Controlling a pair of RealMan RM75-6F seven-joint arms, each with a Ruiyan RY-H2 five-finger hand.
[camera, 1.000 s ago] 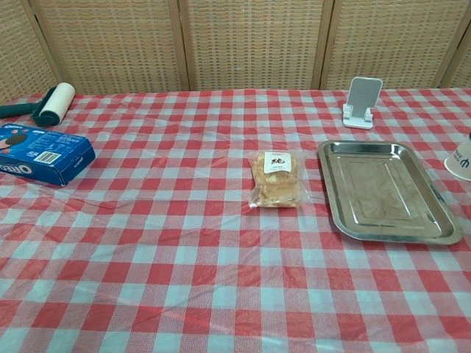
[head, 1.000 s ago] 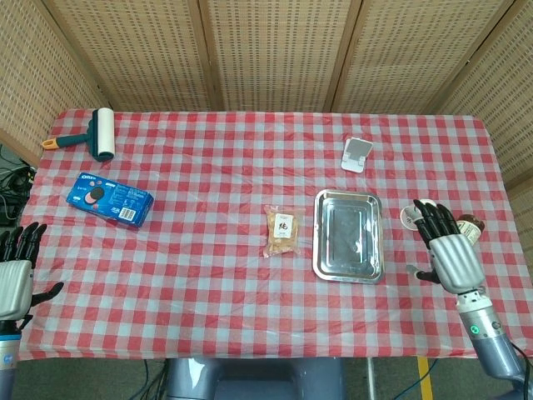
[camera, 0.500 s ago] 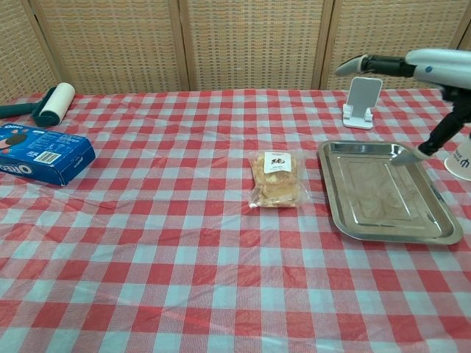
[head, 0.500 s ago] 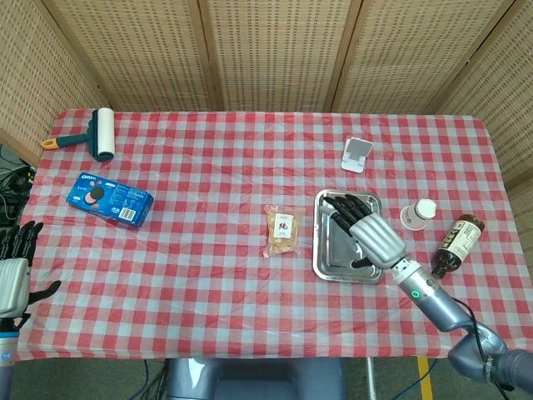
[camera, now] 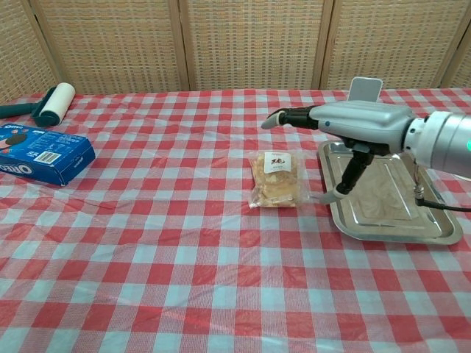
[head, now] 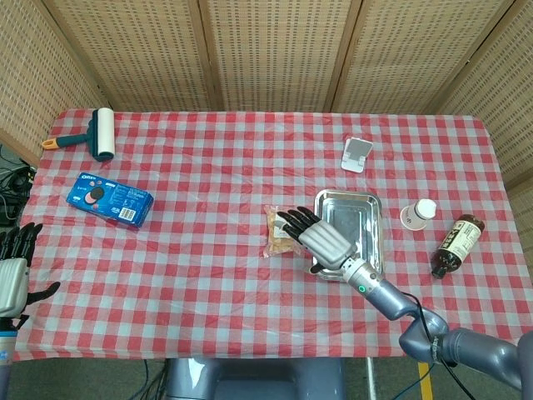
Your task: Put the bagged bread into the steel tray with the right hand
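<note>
The bagged bread (head: pixel 279 231) (camera: pixel 277 179) lies flat on the checked cloth, just left of the steel tray (head: pixel 362 208) (camera: pixel 406 218). My right hand (head: pixel 316 236) (camera: pixel 346 121) hovers open above the bag's right side and the tray's left edge, fingers spread and pointing toward the bag, holding nothing. In the chest view its thumb hangs down by the tray's left rim. My left hand (head: pixel 12 267) stays open at the table's near left edge, away from everything.
A white phone stand (head: pixel 356 154) (camera: pixel 363 91) sits behind the tray. Right of the tray are a paper cup (head: pixel 418 214) and a lying brown bottle (head: pixel 456 242). A blue cookie box (head: pixel 110 199) (camera: pixel 38 152) and a lint roller (head: pixel 98 133) (camera: pixel 48 104) lie far left.
My right hand has swept left from the table's right side, across the tray, to above the bag's right edge. The bread and left hand have not moved.
</note>
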